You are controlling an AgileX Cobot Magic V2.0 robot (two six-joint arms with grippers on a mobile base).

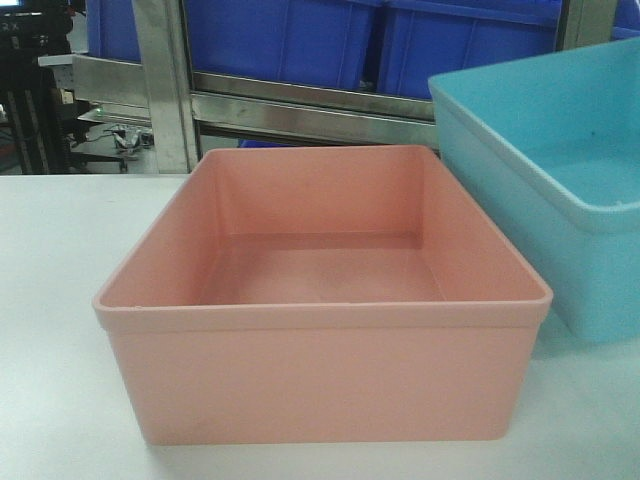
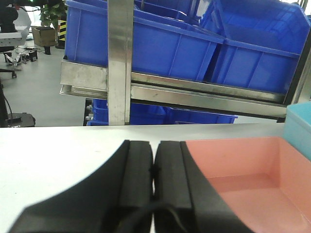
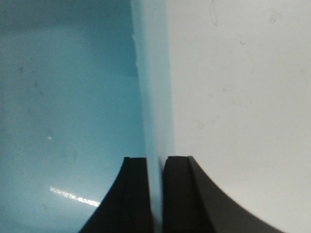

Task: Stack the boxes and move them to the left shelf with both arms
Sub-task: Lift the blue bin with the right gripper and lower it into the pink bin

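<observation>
Pinching the sky-blue box (image 3: 73, 97) by its wall in my right tool (image 3: 155, 165), I held my left tool (image 2: 154, 145) closed on nothing, just beside the salmon-pink box (image 1: 320, 260). Both boxes were unstacked, the pink one flat on the counter (image 1: 60, 300), the blue one held tilted near its right edge. Stacking and shelving were still to do.

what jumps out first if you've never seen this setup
The empty salmon-pink box sits front and centre on the white table, with the sky-blue box close on its right. The right hand is pinched on that box's wall, the left hand hangs shut near the pink one. Dark blue bins fill the steel rack behind.
</observation>
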